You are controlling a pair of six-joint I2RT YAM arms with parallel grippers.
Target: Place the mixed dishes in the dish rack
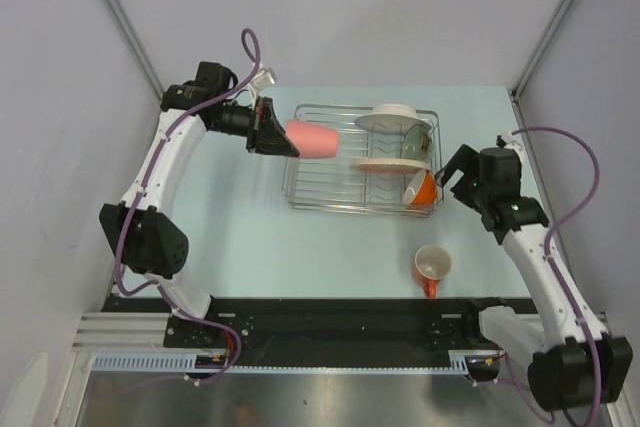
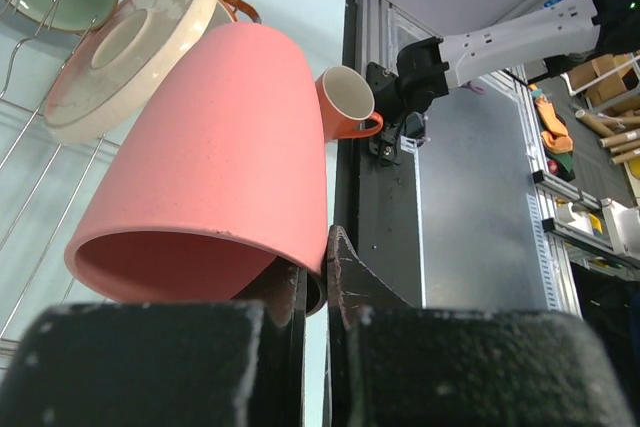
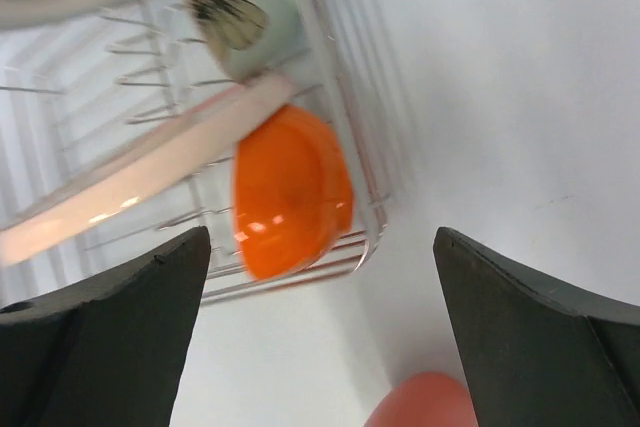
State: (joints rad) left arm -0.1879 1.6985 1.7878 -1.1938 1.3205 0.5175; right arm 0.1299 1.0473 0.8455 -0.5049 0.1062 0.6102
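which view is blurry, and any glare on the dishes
Right wrist view: motion-blurred, the small glossy orange bowl and thin silver wire dish rack smeared, small glare spots on the bowl. Left wrist view: the pink handleless cup is sharp, soft sheen on the cream round plate behind it. Top external view: even light, faint shadows, no blur.

light: bright, even | shadows: soft | right wrist view: orange bowl (image 3: pixel 292 192) blurred

A: See the gripper (image 3: pixel 320 245)?
B: Spread wide, holding nothing.
A: Ahead?
B: Looking onto an orange bowl (image 3: pixel 292 192), tipped on edge in a dish rack (image 3: pixel 140 77) corner, just beside a leaning cream plate (image 3: pixel 130 175).
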